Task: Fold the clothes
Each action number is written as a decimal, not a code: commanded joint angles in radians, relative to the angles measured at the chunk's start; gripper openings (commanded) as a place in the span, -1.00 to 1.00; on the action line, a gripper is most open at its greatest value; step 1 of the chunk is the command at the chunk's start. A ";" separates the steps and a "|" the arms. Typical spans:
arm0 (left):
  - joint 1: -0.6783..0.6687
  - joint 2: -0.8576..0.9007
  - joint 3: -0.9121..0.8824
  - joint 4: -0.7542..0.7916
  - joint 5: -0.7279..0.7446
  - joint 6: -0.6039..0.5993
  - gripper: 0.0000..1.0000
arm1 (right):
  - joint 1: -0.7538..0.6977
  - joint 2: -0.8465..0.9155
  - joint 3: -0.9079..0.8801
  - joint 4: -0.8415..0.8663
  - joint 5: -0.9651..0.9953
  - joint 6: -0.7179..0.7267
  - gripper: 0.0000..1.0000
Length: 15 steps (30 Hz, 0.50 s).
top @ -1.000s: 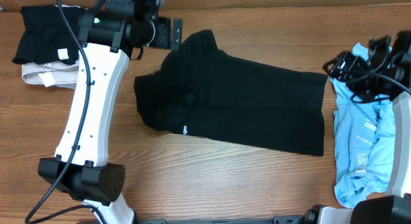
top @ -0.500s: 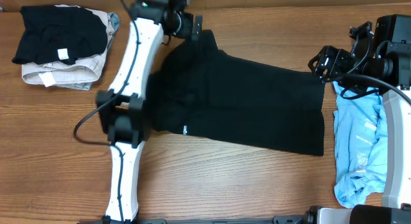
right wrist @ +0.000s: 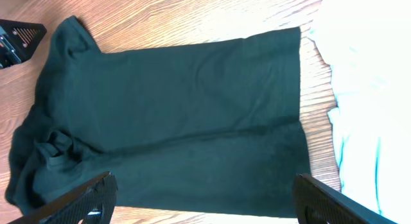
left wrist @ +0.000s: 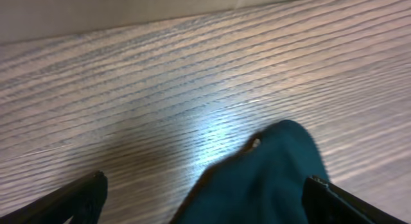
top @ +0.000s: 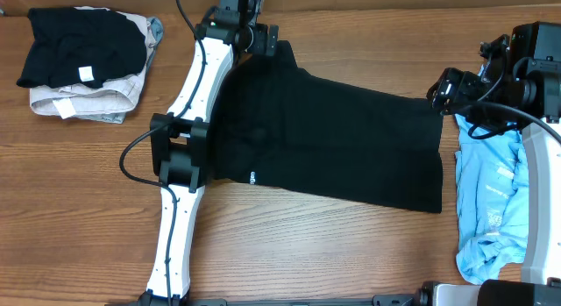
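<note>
A black T-shirt (top: 333, 135) lies spread across the middle of the table, partly folded at its left side. It also shows in the right wrist view (right wrist: 173, 115). My left gripper (top: 267, 39) is open at the shirt's far top corner; in the left wrist view that corner (left wrist: 263, 172) lies between the open fingers (left wrist: 205, 195). My right gripper (top: 443, 87) is open and empty, held above the shirt's right edge. In the right wrist view its fingers (right wrist: 205, 198) are spread wide over the shirt.
A stack of folded clothes, black (top: 74, 43) on beige (top: 79, 103), sits at the far left. A light blue garment (top: 491, 201) lies crumpled at the right edge, also in the right wrist view (right wrist: 366, 89). The table is brown wood.
My left arm swung from the left side over to the shirt's top corner. My right gripper shifted slightly near the shirt's right edge. The shirt has not moved.
</note>
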 commanded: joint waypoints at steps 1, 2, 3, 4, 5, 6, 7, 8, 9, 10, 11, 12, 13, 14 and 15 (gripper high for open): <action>0.002 0.034 0.026 0.019 -0.020 -0.003 0.90 | 0.001 -0.003 -0.005 0.009 0.029 -0.007 0.80; 0.001 0.035 0.026 0.029 -0.021 -0.003 0.88 | 0.001 -0.003 -0.004 0.010 0.029 -0.007 0.80; -0.001 0.035 0.026 0.039 -0.021 -0.003 0.86 | 0.001 -0.003 -0.005 0.010 0.029 -0.007 0.80; -0.002 0.037 0.026 0.051 -0.021 -0.003 0.86 | 0.001 -0.003 -0.005 0.010 0.030 -0.007 0.80; -0.003 0.038 0.026 0.063 -0.015 -0.003 0.85 | 0.001 -0.003 -0.004 0.010 0.032 -0.007 0.80; -0.004 0.039 0.026 0.072 -0.006 -0.003 0.85 | 0.001 -0.003 -0.005 0.010 0.036 -0.007 0.80; -0.005 0.039 0.026 0.076 0.006 -0.003 0.83 | 0.001 -0.003 -0.005 0.010 0.041 -0.007 0.80; -0.006 0.039 0.026 0.077 0.018 -0.004 0.82 | 0.001 -0.003 -0.005 0.010 0.044 -0.007 0.80; -0.008 0.039 0.025 0.076 0.023 -0.003 0.80 | 0.001 -0.003 -0.005 0.010 0.045 -0.007 0.80; -0.011 0.040 0.019 0.077 0.026 -0.003 0.80 | 0.001 -0.003 -0.005 0.010 0.044 -0.007 0.80; -0.013 0.040 0.014 0.078 0.027 -0.003 0.80 | 0.001 -0.003 -0.004 0.010 0.044 -0.007 0.80; -0.015 0.040 0.010 0.078 0.029 -0.002 0.79 | 0.001 -0.003 -0.004 0.011 0.044 -0.007 0.80; -0.018 0.040 0.005 0.079 0.032 0.000 0.78 | 0.001 -0.003 -0.004 0.013 0.044 -0.007 0.80; -0.022 0.040 -0.004 0.083 0.032 0.001 0.78 | 0.001 -0.003 -0.005 0.013 0.044 -0.007 0.80; -0.024 0.040 -0.010 0.087 0.032 0.001 0.78 | 0.001 -0.003 -0.005 0.013 0.045 -0.007 0.80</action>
